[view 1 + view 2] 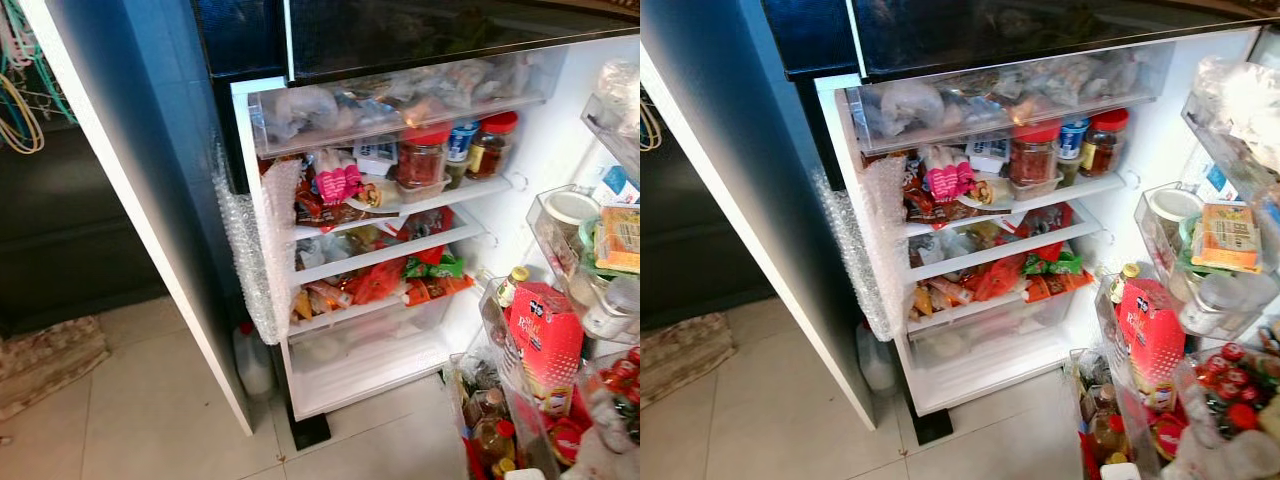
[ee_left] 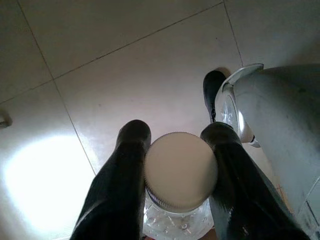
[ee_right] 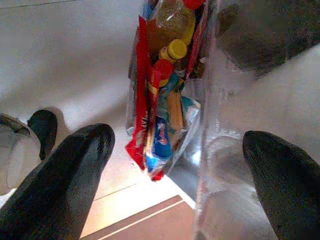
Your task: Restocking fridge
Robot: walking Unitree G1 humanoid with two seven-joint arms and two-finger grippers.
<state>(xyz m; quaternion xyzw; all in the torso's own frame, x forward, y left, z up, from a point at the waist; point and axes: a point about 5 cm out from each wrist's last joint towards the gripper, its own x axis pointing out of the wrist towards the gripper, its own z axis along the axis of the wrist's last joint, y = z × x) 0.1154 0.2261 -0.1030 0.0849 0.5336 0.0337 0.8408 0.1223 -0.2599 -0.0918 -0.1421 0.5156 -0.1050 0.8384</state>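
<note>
Looking down from the head, the left eye view has the fridge (image 1: 262,200) standing open, its door swung out to the robot's right so both the shelves and the door racks can be reached for restocking. Three white shelves (image 1: 385,252) are crammed with packets, and three jars sit together on the top one, the red-lidded jar (image 1: 422,158) nearest. A red carton (image 1: 545,335) stands in a door rack (image 1: 497,330).

The right eye view gives the same scene; a white jug (image 1: 876,362) rests on the floor beside the fridge's foot.

At the left wrist, the left gripper (image 2: 177,150) has its two fingers closed against either side of a clear jar with a cream lid (image 2: 180,170), lid towards the camera, hanging above the floor tiles (image 2: 125,65) — held low, probably awaiting a free slot.

At the right wrist, the right gripper (image 3: 175,145) has its fingers spread wide and empty, near the door rack's packets and bottles, one bottle yellow-capped (image 3: 176,49).
</note>
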